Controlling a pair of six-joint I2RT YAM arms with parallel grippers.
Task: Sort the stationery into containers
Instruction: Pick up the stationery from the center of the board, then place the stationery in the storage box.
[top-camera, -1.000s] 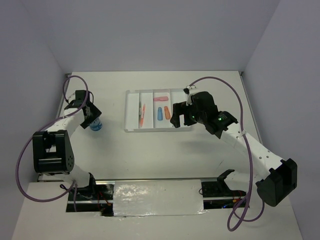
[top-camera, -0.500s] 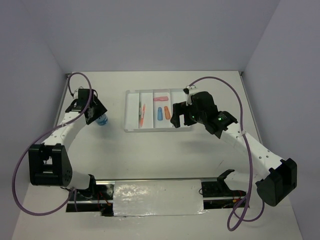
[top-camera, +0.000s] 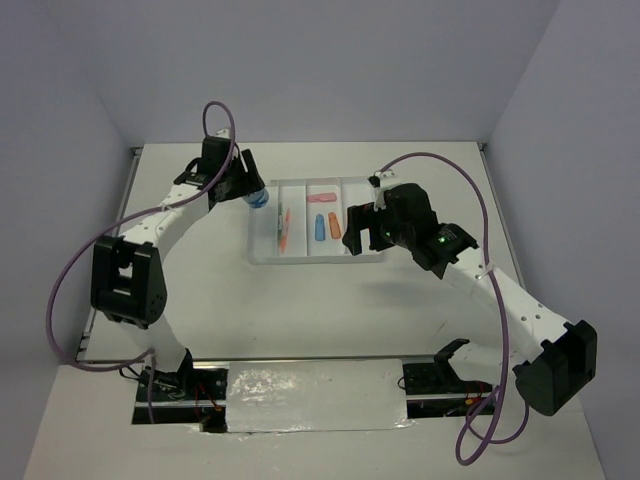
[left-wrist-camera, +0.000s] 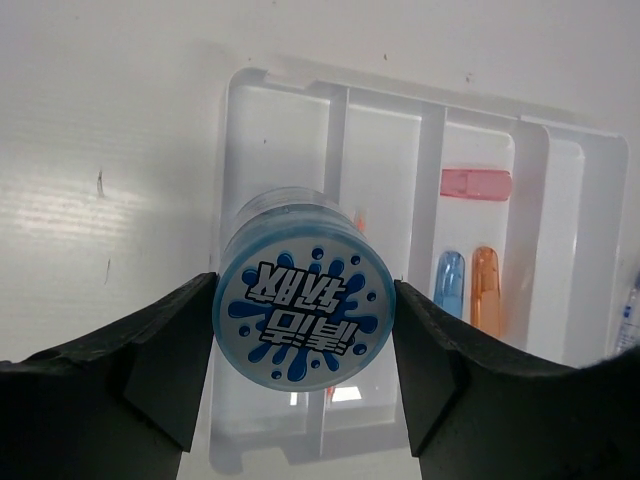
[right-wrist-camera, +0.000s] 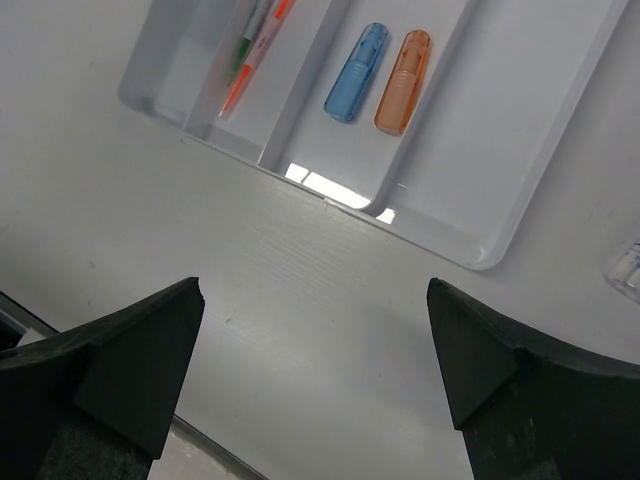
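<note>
A: Desk (top-camera: 300, 320) first. Status?
B: White desk, both arms bolted at near edge. L arm (top-camera: 165, 210) stretches to far left, wrist at tray's far-left corner. R arm (top-camera: 480, 275) comes in from the right, wrist by tray's near-right part.

A: Tray?
B: Flat white tray (top-camera: 264, 240), 4 long compartments, lies mid-desk twd far side.

A: Left jaws?
B: Left jaws clamp the roll (left-wrist-camera: 303, 315), one finger on each side; blue-white printed round face points at wrist cam. Roll sits above tray's left end, over comps 1–2 counted from left. Touching tray or not: can't tell.

A: Right jaws?
B: Right jaws spread wide, nothing betw. them. Wrist view: bare desk betw. the fingers, tray's near edge just beyond.

A: Rest of stationery?
B: Bottle (right-wrist-camera: 625, 270): only a clear edge shows, on desk just outside tray's right side. Orange pen (right-wrist-camera: 262, 42) and green pen (right-wrist-camera: 241, 52) lie side by side, lengthwise, in comp 2. Comp 3: pink capsule (left-wrist-camera: 476, 184) crosswise at far end; blue capsule (right-wrist-camera: 356, 72) and orange capsule (right-wrist-camera: 403, 67) side by side nearer the arms, apart from the pink one.
</note>
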